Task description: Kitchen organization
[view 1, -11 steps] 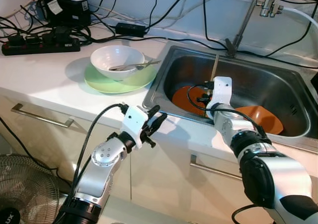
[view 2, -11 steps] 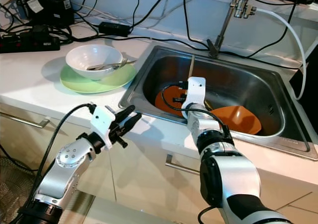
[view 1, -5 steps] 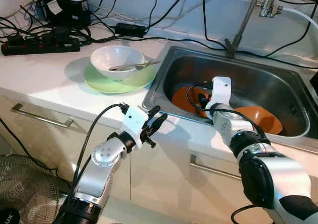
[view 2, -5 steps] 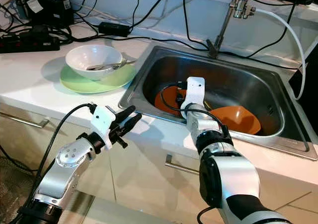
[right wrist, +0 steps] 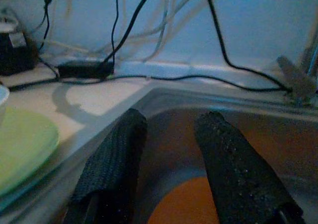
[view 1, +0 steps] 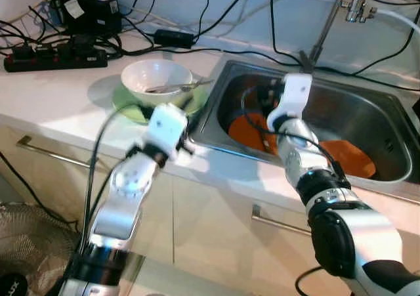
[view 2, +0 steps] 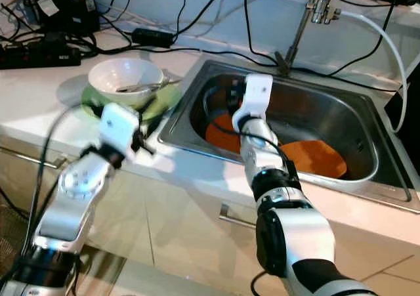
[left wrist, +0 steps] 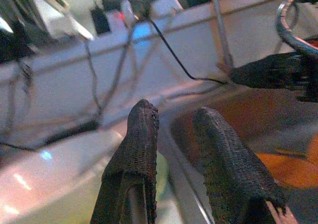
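Right, both arms are up at the kitchen tabletop (view 1: 59, 92) and nothing is in either grip. The left tool (left wrist: 181, 149) hangs at the tabletop's front edge, just beside the sink's left rim, fingers apart and empty, pointing toward the basin. The right tool (right wrist: 169, 174) hovers above the sink (view 1: 394, 115) near its left wall, fingers likewise spread with nothing between them.

The dishes look unsorted. Two orange dishes sit in the sink: an orange plate (view 1: 246, 128) on the left of the basin floor beneath the right arm, and an orange bowl (view 1: 351, 158) toward the right. Out on the tabletop, close to the sink's left rim, a white bowl (view 1: 154, 79) rests on a green plate (view 1: 128, 105) with a spoon (view 1: 177, 86) lying in it.

By the look of it, the organizing is at an early stage: no dish is gripped, and everything in the basin and on the tabletop is left to handle.
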You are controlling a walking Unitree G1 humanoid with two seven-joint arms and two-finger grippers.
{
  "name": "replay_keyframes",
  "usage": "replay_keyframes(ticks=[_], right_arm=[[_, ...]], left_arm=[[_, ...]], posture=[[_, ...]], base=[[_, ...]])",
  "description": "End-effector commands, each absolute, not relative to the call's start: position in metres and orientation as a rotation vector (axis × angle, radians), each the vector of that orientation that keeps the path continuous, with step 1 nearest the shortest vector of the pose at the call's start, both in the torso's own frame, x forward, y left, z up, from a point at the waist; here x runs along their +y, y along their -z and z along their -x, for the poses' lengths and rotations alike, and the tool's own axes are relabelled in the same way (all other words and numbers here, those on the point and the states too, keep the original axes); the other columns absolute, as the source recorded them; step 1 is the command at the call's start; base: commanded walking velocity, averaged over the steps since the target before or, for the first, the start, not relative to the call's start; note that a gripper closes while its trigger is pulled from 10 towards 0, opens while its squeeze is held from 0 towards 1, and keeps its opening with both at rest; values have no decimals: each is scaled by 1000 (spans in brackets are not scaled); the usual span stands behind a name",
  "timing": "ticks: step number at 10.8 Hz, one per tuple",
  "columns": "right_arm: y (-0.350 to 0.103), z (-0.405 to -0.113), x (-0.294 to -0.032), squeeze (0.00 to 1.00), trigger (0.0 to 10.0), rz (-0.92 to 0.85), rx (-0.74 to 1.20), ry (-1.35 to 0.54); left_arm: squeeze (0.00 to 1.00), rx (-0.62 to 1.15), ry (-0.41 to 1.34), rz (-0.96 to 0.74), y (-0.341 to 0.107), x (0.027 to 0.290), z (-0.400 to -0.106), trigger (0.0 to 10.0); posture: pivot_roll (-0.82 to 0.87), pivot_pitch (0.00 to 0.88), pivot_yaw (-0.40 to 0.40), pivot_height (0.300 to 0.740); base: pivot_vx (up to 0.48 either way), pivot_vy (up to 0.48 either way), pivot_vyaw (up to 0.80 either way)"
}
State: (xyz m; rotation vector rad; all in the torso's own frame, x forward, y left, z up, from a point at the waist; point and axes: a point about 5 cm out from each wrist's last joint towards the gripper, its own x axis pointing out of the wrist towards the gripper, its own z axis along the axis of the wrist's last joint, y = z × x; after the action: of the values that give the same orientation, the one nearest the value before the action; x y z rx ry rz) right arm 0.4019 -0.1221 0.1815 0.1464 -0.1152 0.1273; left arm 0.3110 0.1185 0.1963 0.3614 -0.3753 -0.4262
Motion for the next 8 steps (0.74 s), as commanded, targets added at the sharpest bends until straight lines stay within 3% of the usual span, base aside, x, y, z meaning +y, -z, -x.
replay_keyframes(ticks=[1,4,5,7,8], right_arm=[[-178,-400,-131,0,10000,-171,-135,-93],[-172,-396,-136,0,10000,-204,-146,-50],[-172,-396,-137,0,10000,-201,-147,-49],[-170,-395,-140,0,10000,-210,-147,-31],[-169,-394,-140,0,10000,-208,-142,-31]], left_arm=[[0,-421,393,-417,-208,117,-314,10000],[0,-377,315,-656,-210,118,-340,10000],[1000,-358,291,-665,-208,119,-345,10000],[1000,-322,280,-631,-204,122,-351,10000],[333,-306,294,-651,-201,122,-352,10000]], posture=[[268,34,-84,740],[260,28,-75,740],[252,27,-70,740],[254,25,-72,740],[257,26,-73,740]], base=[[0,0,0],[0,0,0],[0,0,0],[0,0,0],[0,0,0]])
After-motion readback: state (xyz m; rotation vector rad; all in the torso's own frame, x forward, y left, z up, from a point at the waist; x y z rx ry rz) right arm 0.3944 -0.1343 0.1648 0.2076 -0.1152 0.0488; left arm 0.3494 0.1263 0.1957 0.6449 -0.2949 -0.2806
